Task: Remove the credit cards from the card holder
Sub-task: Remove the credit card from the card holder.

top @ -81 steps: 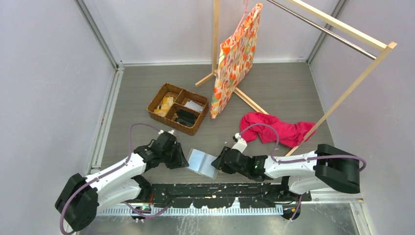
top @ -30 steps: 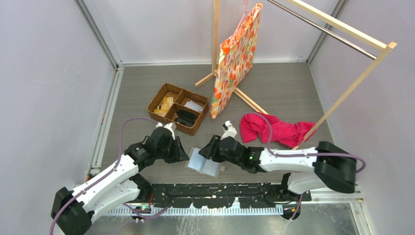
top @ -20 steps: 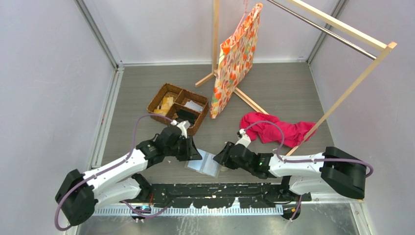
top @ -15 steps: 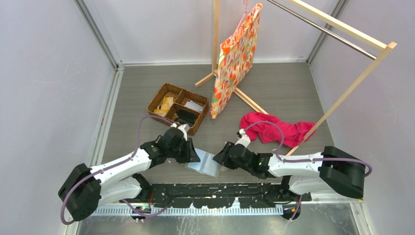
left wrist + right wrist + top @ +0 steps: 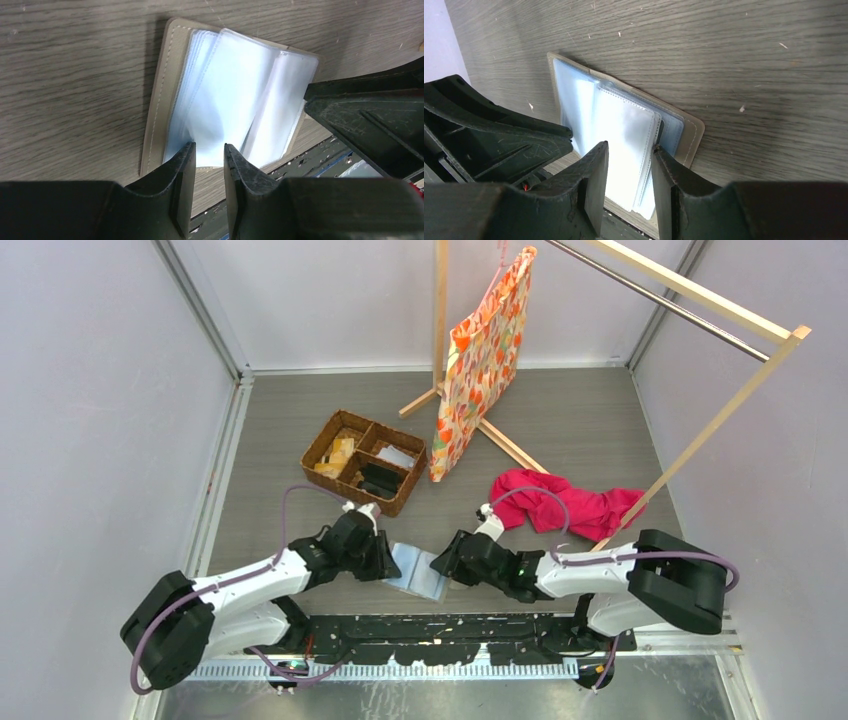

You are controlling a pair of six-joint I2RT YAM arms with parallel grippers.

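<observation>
Card holder: a small grey-olive folding wallet with pale blue clear sleeves (image 5: 414,570) lies spread open and flat on the grey wood-grain table (image 5: 560,420), at the near edge between the two arms. Its stitched cover edge shows around the fanned sleeves in both wrist views (image 5: 225,95) (image 5: 624,125).
Credit cards: glare on the sleeves is too strong to make out any whitish cards inside them.
Left hand (image 5: 386,558): low over the holder's left side. Its fingers are narrowly parted, with sleeve edges showing in the gap (image 5: 207,147). I cannot tell whether they touch a sleeve.
Right hand (image 5: 441,565): low over the holder's right side. Its fingers are also narrowly parted, straddling the topmost sleeves (image 5: 629,147).
Hands together: close, facing each other across the holder.
Brown wicker divided basket (image 5: 313,451): just beyond the left hand, with small items in its compartments.
Crumpled red cloth (image 5: 565,505): beyond the right arm.
Orange floral fabric bag (image 5: 480,360): hangs from a light wooden rack (image 5: 700,295) at the far side.
</observation>
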